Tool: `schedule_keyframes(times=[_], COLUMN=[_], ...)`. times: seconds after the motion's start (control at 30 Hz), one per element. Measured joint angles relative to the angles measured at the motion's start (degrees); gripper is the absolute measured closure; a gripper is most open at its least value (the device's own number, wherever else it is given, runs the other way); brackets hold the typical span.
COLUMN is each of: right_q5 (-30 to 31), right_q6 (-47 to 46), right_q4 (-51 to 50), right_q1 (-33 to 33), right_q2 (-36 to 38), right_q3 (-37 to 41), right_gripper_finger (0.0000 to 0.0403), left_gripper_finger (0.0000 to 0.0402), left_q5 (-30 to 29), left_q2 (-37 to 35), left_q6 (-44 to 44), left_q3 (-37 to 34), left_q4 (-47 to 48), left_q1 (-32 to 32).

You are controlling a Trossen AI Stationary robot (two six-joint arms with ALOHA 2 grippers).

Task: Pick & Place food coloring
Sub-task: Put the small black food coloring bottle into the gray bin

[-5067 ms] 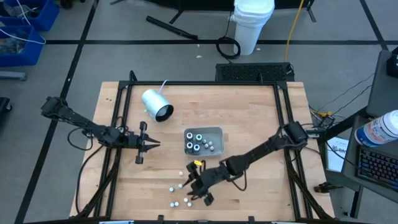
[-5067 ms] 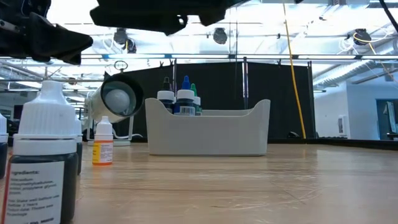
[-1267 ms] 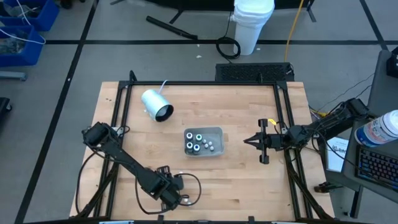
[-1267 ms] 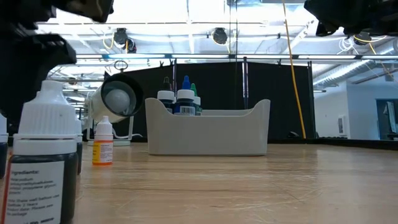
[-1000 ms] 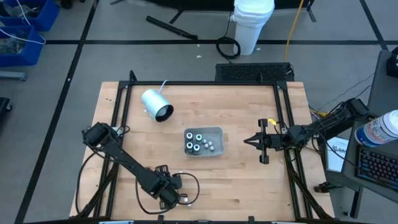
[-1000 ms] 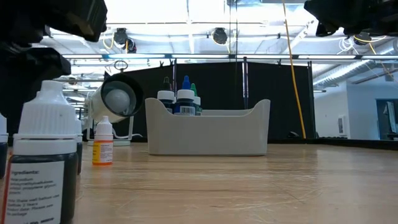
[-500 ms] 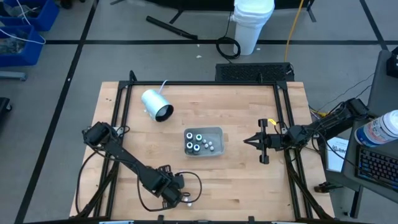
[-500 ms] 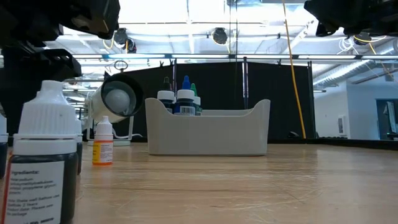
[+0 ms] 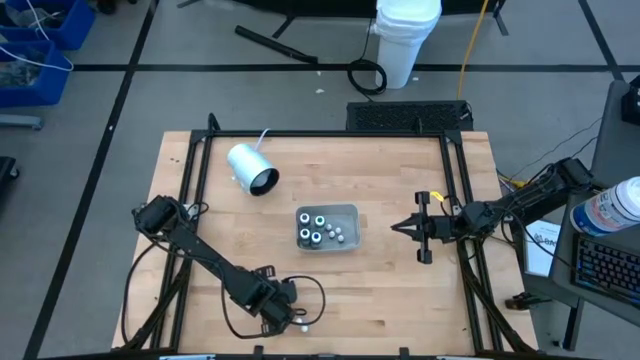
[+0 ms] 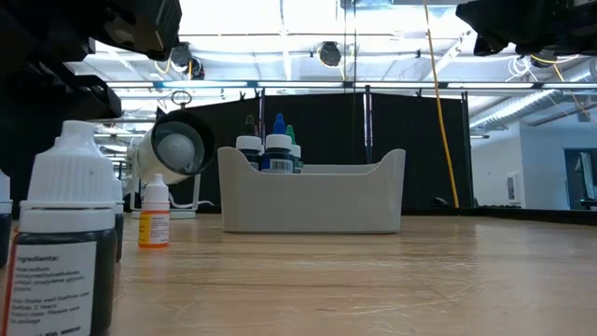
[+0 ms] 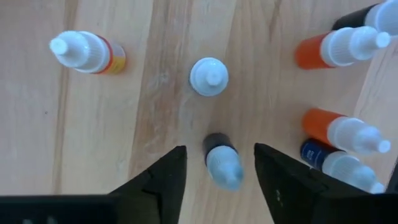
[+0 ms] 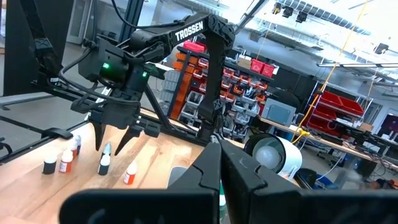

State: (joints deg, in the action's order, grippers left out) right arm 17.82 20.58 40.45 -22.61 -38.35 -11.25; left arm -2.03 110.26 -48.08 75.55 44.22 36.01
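- Food coloring, a set of tiny plastic dropper bottles, is sitting in two groups: several dark round ones with white or teal tops are standing in the shallow grey rectangular tray (image 9: 345, 212) near the middle of the wooden worktop (image 9: 390, 290), and the others are standing loose by the worktop's front edge.
- Left gripper (image 9: 296, 320) is hovering low over that loose group at the front edge, its jaws spread on either side of a dark bottle with a pale blue cap (image 11: 221, 162), with gaps showing on both sides.
- Around it in the left wrist view, a white-capped bottle (image 11: 209, 76), an orange-labelled bottle (image 11: 87, 53) and two orange bottles (image 11: 336, 46) are standing apart from one another.
- Right gripper (image 9: 398, 227) is waiting above the worktop near its right edge, jaws closed on nothing, pointing toward the tray.
- Large white-and-grey cylinder (image 9: 251, 168) with a cord is lying toward the worktop's back left corner.
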Motion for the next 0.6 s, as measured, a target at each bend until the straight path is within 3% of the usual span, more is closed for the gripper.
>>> schedule_keyframes(times=[0.6], right_q5=[0.00], right_q6=[-0.11], right_q4=[-0.41], right_q1=[0.00], right_q2=[-0.02], right_q3=[0.00], right_gripper_finger=[0.0403], left_gripper_finger=[0.0227], left_q5=[1.87], left_q2=[0.00], left_q6=[0.35], left_q3=[0.00], left_q4=[-1.28], left_q1=[0.82])
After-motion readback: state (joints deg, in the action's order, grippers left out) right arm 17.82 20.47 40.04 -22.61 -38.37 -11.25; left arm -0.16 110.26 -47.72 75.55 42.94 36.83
